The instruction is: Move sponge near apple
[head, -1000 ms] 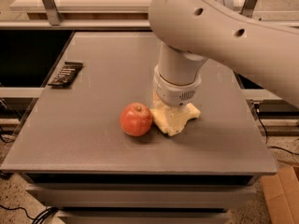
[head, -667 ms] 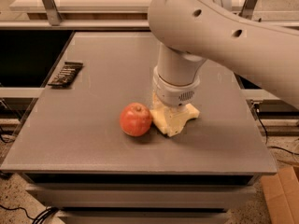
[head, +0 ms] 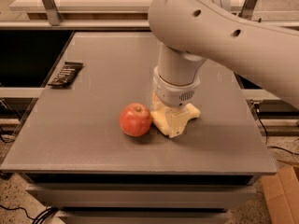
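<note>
The apple (head: 135, 119) is round and red-orange and sits on the grey table (head: 93, 157) near its front middle. The pale yellow sponge (head: 174, 121) lies right beside the apple on its right, touching or almost touching it. My gripper (head: 172, 110) points straight down onto the sponge, directly under the big white wrist (head: 176, 85). The wrist hides the top of the sponge and where the gripper meets it.
A flat black ridged item (head: 65, 73) lies at the table's left edge. The white arm (head: 224, 27) reaches in from the upper right. A metal frame and shelf stand behind the table. A cardboard box (head: 282, 195) sits on the floor at the lower right.
The arm has edged very slightly up over the sponge. The apple and the sponge stay where they were.
</note>
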